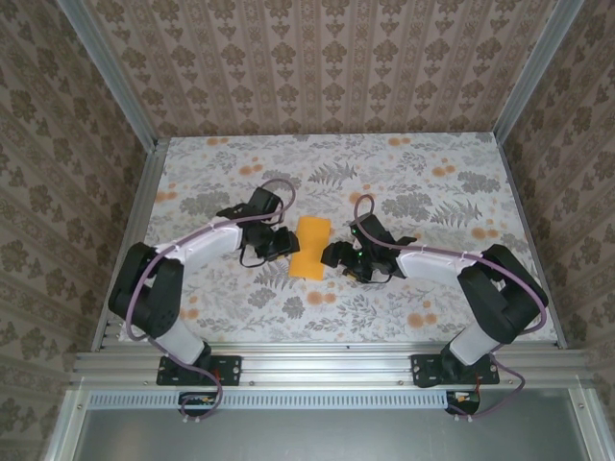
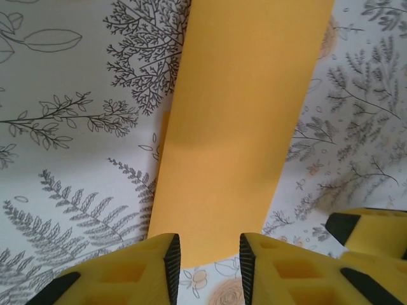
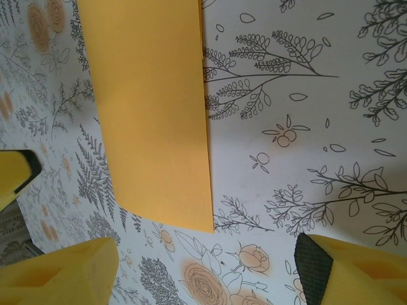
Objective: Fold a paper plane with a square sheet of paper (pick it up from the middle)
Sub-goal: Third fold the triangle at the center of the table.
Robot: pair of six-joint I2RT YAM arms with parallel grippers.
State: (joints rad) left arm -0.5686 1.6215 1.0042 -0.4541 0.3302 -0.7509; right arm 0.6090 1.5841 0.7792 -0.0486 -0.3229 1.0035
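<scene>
Folded paper (image 1: 309, 248) lies flat mid-surface (image 1: 432, 317) between my two tools. Left tool (image 2: 208, 257) stands narrowly parted at its edge, right tool (image 3: 206, 260) spread wide, both empty. I judge an off-centre pinch could drag the paper and skew the crease.

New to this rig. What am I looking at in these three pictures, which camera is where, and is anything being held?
Two robot arms are bolted at the near edge of a flower-print table. The wide picture comes from a fixed camera above and behind them; the other two come from wrist cameras, looking past yellow fingers. Between the arms lies an orange paper, a narrow rectangle, flat. The left gripper is beside it on the left, jaws slightly apart; the right gripper is on the right, jaws wide. Neither seems to hold it.
</scene>
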